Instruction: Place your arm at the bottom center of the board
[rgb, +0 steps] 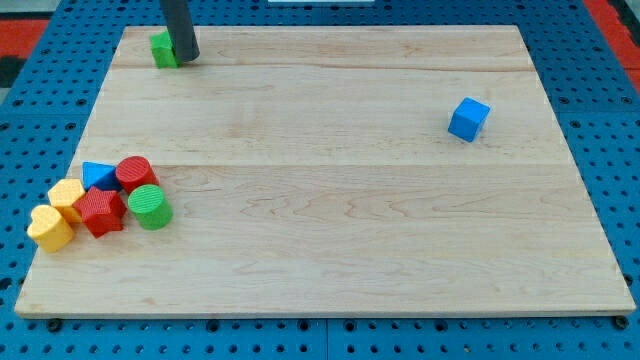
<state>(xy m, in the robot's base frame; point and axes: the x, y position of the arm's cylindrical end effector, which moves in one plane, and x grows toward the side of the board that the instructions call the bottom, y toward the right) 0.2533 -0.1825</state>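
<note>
My dark rod comes down from the view's top left, and my tip (186, 58) rests on the wooden board (330, 260) near its top left corner. A green block (163, 49) sits right beside the tip, on its left, partly hidden by the rod. A blue cube (468, 119) stands alone at the view's right. At the left edge lies a cluster: a blue triangular block (98, 175), a red cylinder (135, 172), a green cylinder (150, 206), a red block (101, 211), a yellow block (68, 195) and a yellow heart-like block (49, 227).
The board lies on a blue pegboard surface (40, 60). A red area (615, 25) shows at the view's top right corner.
</note>
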